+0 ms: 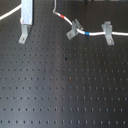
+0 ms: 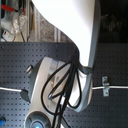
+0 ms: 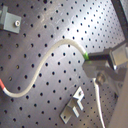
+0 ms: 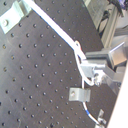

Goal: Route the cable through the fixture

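Three clips stand along the far edge of your black perforated board [image 1: 65,85] in the first exterior view. The fixture [image 1: 23,33], the slim one leaning on its foot tab, sits at about ten o'clock in the first exterior view. Your gripper [image 1: 26,21] hangs straight above it, fingertips close over the clip's top. No cable lies in the fixture's slot.

The cable [image 1: 97,34] comes in from the first exterior view's nine o'clock edge and rises to the gripper. It shows again near twelve o'clock, drops past its red band [image 1: 62,16] and sags in a loop. From there it passes through the V-jawed clip [image 1: 75,29] at about one o'clock. Its blue band [image 1: 87,33] lies just past that clip. The cable then runs through the blocky-headed clip [image 1: 107,31] at two o'clock and off the three o'clock edge.

In the first wrist view the gripper [image 3: 94,64] is clamped on the cable [image 3: 55,50] beside a short green mark [image 3: 86,55]. The second wrist view shows the same pinch, with the cord [image 4: 52,26] leading straight into the fingers [image 4: 89,66].

In the second exterior view the arm [image 2: 75,30] fills the middle, so you cannot see the fixture there
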Motion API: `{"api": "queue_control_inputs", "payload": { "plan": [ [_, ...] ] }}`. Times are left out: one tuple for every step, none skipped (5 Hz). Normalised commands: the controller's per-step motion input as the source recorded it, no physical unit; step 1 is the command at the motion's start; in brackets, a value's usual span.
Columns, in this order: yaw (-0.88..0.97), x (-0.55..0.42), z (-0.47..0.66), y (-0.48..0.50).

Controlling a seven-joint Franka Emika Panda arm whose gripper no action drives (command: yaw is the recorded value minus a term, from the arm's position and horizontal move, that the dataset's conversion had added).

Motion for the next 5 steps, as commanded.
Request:
{"api": "queue_control_inputs", "payload": {
  "plan": [
    [0.0,-0.005,0.04,-0.071],
    [-0.01,0.049,0.0,-0.003],
    [0.0,0.0,0.03,0.0],
    [0.0,-0.027,0.23,-0.008],
    [0.0,-0.08,0.27,-0.009]
  ]
}}
